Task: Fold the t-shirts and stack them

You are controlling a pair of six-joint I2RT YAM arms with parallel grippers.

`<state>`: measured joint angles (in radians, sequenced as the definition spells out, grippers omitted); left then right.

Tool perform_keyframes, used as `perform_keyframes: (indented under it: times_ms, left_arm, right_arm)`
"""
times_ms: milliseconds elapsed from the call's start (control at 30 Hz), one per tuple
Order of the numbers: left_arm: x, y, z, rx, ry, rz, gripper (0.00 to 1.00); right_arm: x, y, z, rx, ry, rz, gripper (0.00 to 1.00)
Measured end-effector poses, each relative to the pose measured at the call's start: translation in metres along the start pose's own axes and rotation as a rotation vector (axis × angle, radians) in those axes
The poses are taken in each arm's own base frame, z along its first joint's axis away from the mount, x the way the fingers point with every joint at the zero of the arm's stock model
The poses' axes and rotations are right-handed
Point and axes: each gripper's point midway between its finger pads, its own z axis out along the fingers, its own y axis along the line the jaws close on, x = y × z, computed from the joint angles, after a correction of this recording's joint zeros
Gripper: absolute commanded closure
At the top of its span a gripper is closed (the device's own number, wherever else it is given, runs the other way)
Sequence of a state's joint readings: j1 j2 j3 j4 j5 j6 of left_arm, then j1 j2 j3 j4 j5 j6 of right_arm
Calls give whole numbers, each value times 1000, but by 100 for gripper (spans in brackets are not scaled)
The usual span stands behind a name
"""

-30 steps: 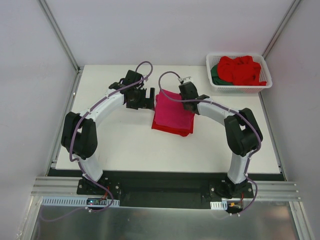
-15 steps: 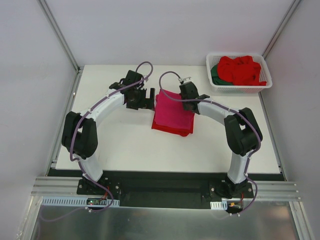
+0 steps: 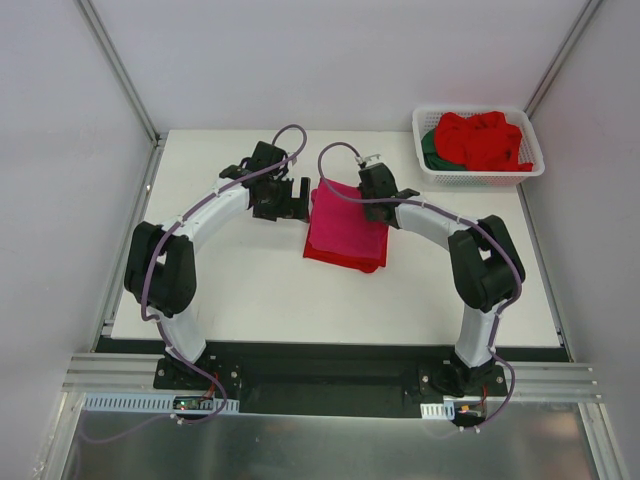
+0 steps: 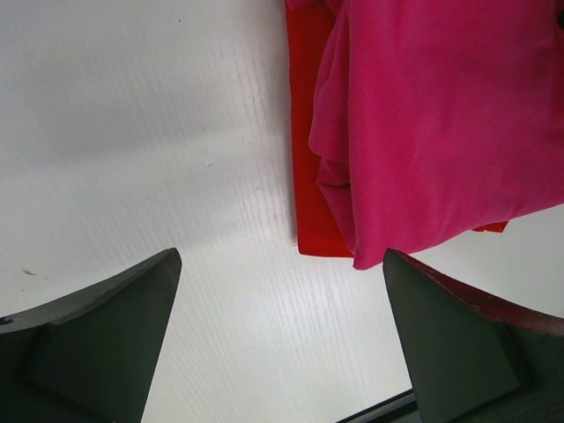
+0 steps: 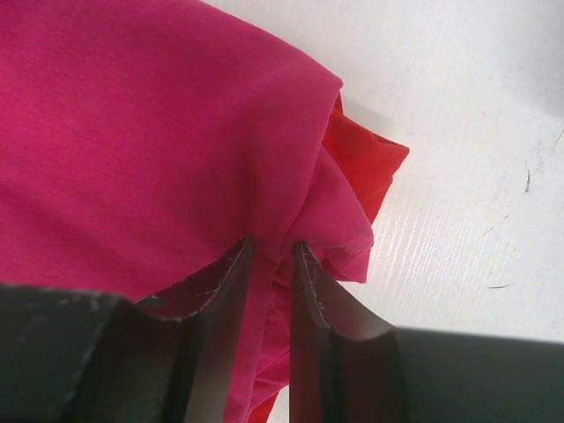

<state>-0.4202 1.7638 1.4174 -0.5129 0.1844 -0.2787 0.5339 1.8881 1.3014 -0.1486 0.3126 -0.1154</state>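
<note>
Pink shirt (image 3: 345, 222) sits folded around the middle of the tabletop (image 3: 240, 290) in the top view. It's lying on a folded red shirt (image 3: 338, 259) that peeks out along the near edge. Left hand (image 3: 298, 200) is just beside the stack's left side. Right hand (image 3: 360, 192) is at the stack's far right corner. Over in the far right corner of the tabletop there's a white basket (image 3: 478, 174) with crumpled red shirts (image 3: 485, 140) and a green shirt (image 3: 429, 148) poking out on its left.

Left wrist view: both fingers (image 4: 106, 335) are spread wide with nothing between them, just bare tabletop (image 4: 159, 132) below. The pink shirt (image 4: 441, 123) fills the upper right, and a strip of the red shirt (image 4: 308, 176) shows along its edge.

Right wrist view: the fingers (image 5: 216, 344) are clamped nearly together on a bunched fold at the pink shirt's (image 5: 132, 132) edge. A red shirt (image 5: 366, 159) corner sticks out right beside the pinch, with white tabletop (image 5: 458, 106) beyond it.
</note>
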Motion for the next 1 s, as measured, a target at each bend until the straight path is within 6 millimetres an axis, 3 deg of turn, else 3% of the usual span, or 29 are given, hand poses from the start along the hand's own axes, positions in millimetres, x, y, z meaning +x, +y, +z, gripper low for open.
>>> perform_keyframes:
  times_ms: [500, 1000]
  left_arm:
    - [2, -2, 0, 16, 8, -1, 1]
    - [2, -3, 0, 18, 8, -1, 1]
  right_arm:
    - [-2, 5, -2, -22, 5, 17, 57]
    - [-1, 12, -5, -58, 14, 46, 56]
